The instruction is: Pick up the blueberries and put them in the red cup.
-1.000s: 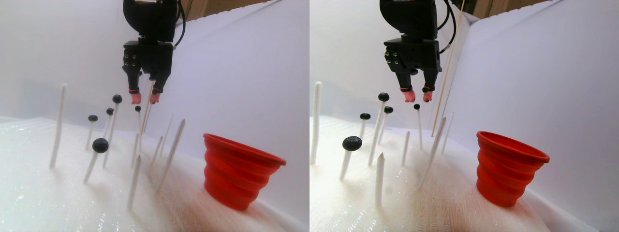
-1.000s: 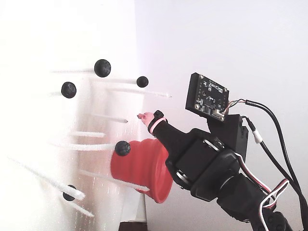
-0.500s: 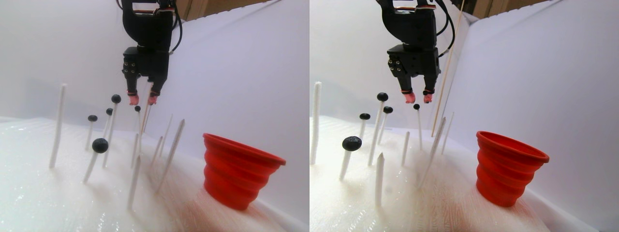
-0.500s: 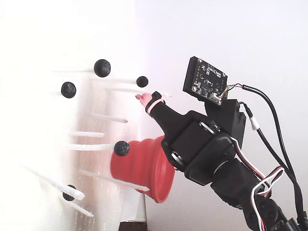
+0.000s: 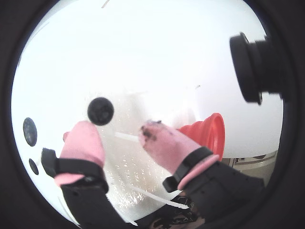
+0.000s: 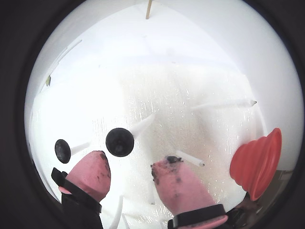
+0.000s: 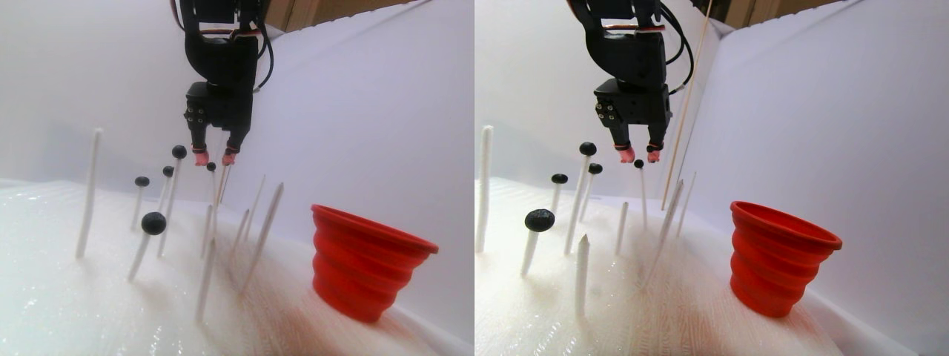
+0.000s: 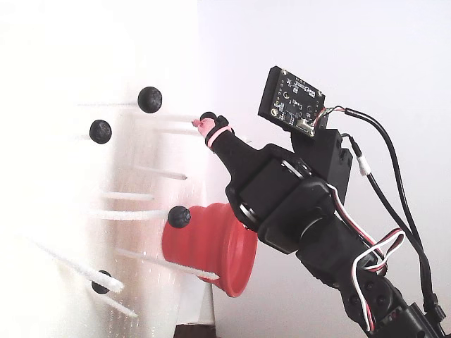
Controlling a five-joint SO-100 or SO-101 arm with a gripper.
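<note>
White panel walls (image 7: 371,96) enclose the work area and meet at a rear corner. Brown wood (image 7: 334,9) shows above their top edge. The floor is white glossy foam (image 7: 59,297), brightly and evenly lit.

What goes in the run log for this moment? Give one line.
phase: approach | gripper: open, empty | target: blueberry on white stick, just ahead of fingertips | red cup: upright

The pink fingers (image 6: 90,174) stand apart with clear room between them, one blueberry (image 6: 119,141) just ahead of the gap. White sticks (image 7: 261,222) crowd the foam around it, several tilted. Open foam lies between the sticks and the red cup (image 7: 365,263).
</note>
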